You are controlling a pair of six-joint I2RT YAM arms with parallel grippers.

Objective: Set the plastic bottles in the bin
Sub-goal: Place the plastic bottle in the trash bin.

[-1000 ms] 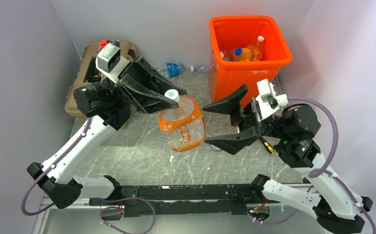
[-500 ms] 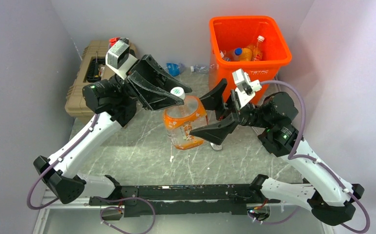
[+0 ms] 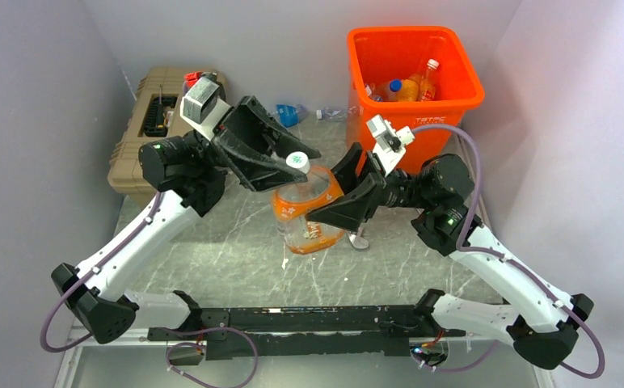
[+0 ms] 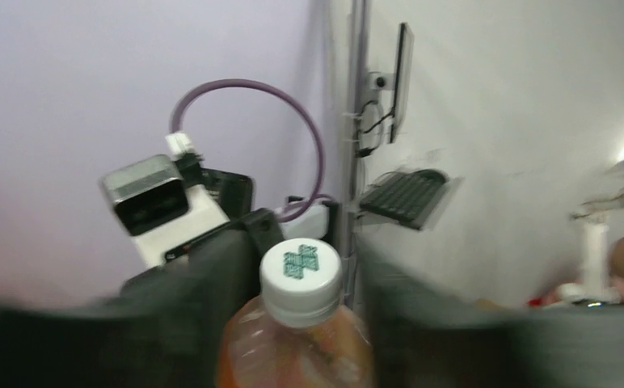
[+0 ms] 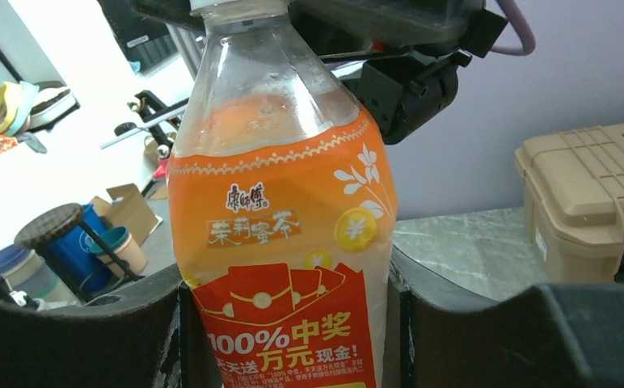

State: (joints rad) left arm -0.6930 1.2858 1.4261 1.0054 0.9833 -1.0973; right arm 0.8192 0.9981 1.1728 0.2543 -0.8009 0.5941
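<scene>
The left arm reaches up from its base and bends inward over the table (image 3: 236, 250), its wrist turned toward the middle. The left gripper (image 3: 291, 162) is opening and has let go of the bottle (image 3: 309, 212) at the neck, just under the white cap (image 4: 301, 271). In the left wrist view the cap stands between the two dark fingers.

The right arm rises from its base, folds at the elbow and points its gripper leftward. The right gripper (image 3: 333, 194) straddles the bottle's body, one finger above and one below in the top view. In the right wrist view its jaws press against both sides of the orange label (image 5: 280, 267).

The bottle is upright and slightly tilted, held above the middle of the table by the right gripper alone, in front of and to the left of the bin (image 3: 462, 101).

Several other bottles (image 3: 410, 85) lie inside the bin. Two loose bottles (image 3: 291, 113) lie at the back wall, between the toolbox (image 3: 135, 141) and the bin.
</scene>
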